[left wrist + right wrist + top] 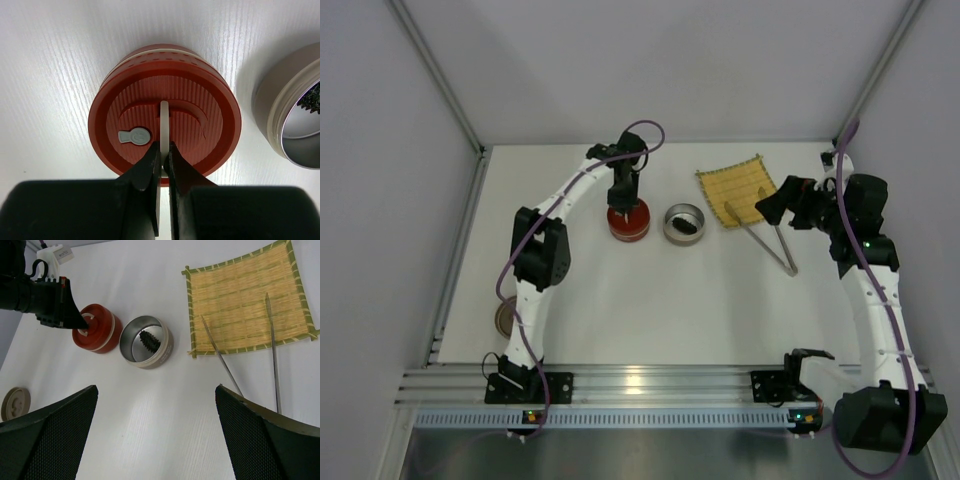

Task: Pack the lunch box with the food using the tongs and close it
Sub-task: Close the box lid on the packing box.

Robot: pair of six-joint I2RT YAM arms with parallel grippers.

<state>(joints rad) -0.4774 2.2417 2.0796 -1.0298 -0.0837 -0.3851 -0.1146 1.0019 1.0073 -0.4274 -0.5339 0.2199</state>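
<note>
White table [620, 300] with pale walls around it. At its far middle the left gripper [163, 150] was pinched shut on the white strip [164, 120] across the red lid [190, 100]. Just right of it stood the open steel tub [161, 358], the dark food [149, 339] lying inside. Farther right lay the mat [240, 295], the tongs' [220, 352] tips resting on it, their joined end nearer. The right gripper [155, 386] hung over them, spread wide and holding nothing. A beige lid [14, 402] lay near left.
</note>
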